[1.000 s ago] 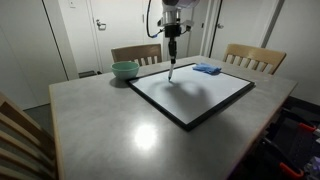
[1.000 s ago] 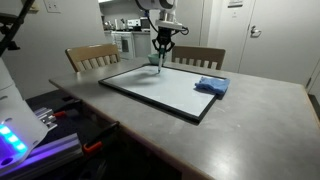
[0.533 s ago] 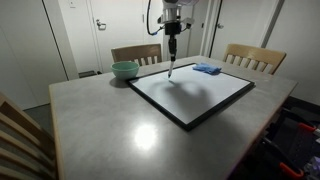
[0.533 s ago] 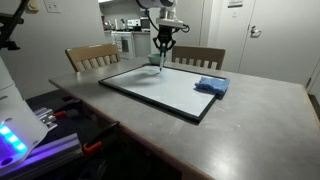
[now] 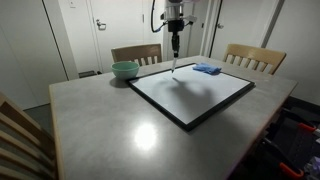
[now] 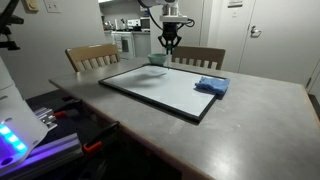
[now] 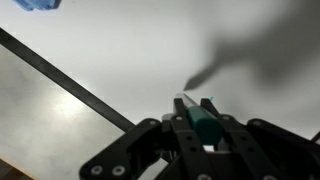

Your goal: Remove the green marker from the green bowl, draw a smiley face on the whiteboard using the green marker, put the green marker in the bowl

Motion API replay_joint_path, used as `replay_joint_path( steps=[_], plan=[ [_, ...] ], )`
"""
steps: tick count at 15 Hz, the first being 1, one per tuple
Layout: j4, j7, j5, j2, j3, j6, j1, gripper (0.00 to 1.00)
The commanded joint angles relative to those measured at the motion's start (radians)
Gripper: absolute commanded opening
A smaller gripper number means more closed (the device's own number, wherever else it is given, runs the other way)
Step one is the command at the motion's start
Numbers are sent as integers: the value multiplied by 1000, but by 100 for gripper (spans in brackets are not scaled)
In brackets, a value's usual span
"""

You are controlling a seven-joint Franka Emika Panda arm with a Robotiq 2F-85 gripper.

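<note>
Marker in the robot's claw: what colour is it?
The marker is green; the wrist view shows it best.

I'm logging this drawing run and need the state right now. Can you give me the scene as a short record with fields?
pincer: shut on the green marker, above the far part of the whiteboard
green marker: upright, tip pointing down at the board; cannot tell whether it touches
whiteboard: flat on the table; a small green drawn mark visible by the pincer's tips
green bowl: on the table beside a board corner, apart from the pincer
blue cloth: lying on a corner of the whiteboard
</note>
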Motion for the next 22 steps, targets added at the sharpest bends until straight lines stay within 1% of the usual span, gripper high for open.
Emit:
replay_joint_path(
  steps=[1, 3, 5, 10, 16, 22],
  plan=[
    [-47, 37, -64, -19, -28, 63, 1, 5],
    [-61, 39, -56, -20, -21, 89, -11, 5],
    [-64, 11, -9, -22, 6, 103, -36, 5],
    [-58, -5, 52, -32, 36, 100, -51, 5],
    [-57, -10, 99, -23, 50, 101, -57, 5],
    [-73, -1, 109, -27, 48, 98, -54, 5]
  ],
)
